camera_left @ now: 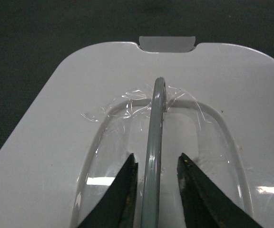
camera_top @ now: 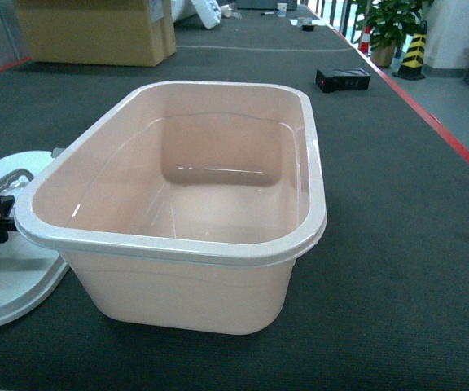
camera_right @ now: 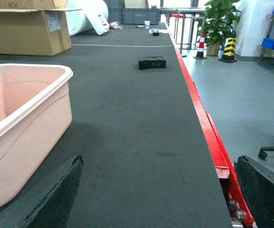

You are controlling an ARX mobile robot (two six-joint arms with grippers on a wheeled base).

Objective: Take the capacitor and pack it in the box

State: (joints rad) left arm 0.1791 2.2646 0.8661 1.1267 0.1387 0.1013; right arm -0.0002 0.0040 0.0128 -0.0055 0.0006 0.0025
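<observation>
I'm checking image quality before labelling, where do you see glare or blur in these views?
Head view: soft ceiling-light streaks on the box's inner back wall, otherwise sharp. Left wrist view: bright reflections on the lid and crinkled tape glints; the fingers look soft. Right wrist view: evenly lit, fingers blurred.

One box [camera_top: 177, 244], one lid [camera_left: 56, 142], one cardboard carton [camera_top: 96, 32], one black case [camera_top: 343, 80]

You have a dark grey mat [camera_top: 397, 244] covering the long table, with a red strip [camera_right: 201, 118] along its right edge. A small black box [camera_top: 343, 79] lies near that edge, towards the far end. A brown cardboard carton [camera_top: 96, 31] stands at the far left. Beyond the right edge, a potted plant [camera_right: 216, 23] stands beside a yellow-and-black striped post [camera_right: 229, 49].
</observation>
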